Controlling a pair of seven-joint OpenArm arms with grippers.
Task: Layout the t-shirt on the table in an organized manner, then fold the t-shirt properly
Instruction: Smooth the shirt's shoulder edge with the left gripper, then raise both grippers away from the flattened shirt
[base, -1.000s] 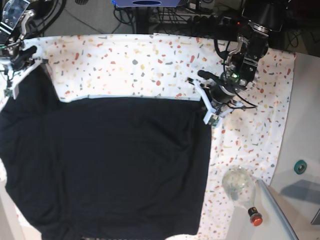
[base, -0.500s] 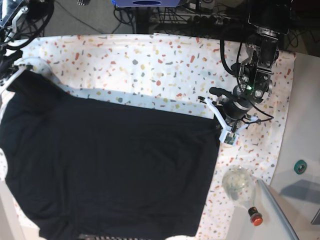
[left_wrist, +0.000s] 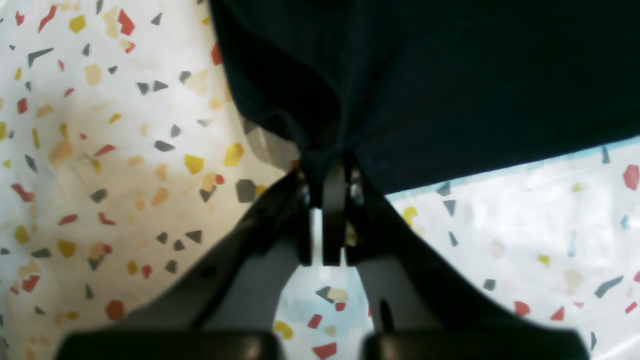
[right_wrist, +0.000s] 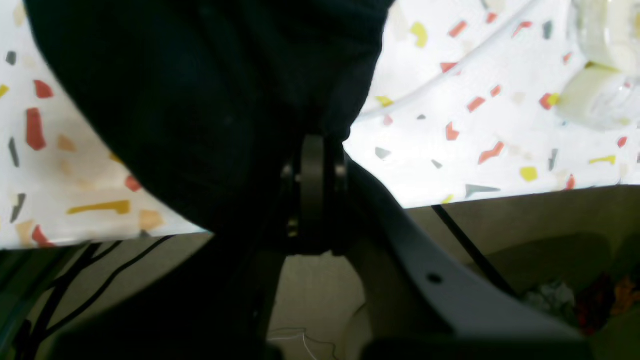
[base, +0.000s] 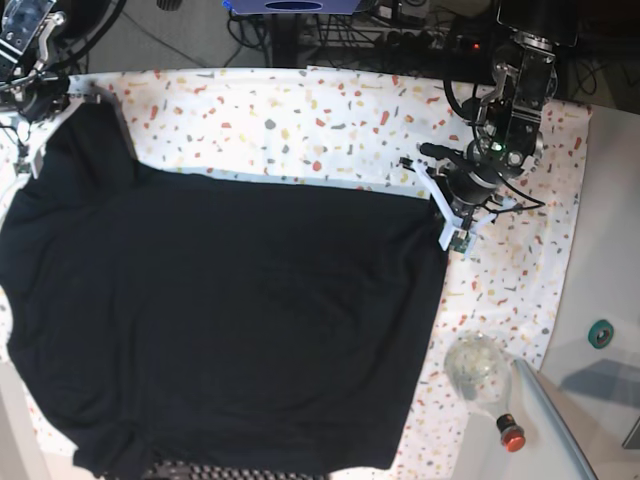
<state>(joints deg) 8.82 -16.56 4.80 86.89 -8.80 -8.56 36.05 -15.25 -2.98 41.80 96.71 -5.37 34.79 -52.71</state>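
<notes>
The black t-shirt (base: 230, 320) is lying spread across the speckled table (base: 300, 120), its lower edge running close to the bottom of the base view. The left claw (left_wrist: 330, 172) is pinching a bunched corner of the fabric, jaws closed on it. The right claw (right_wrist: 312, 145) is gripping another edge at the table's far corner, its tips buried in dark cloth and hard to make out.
</notes>
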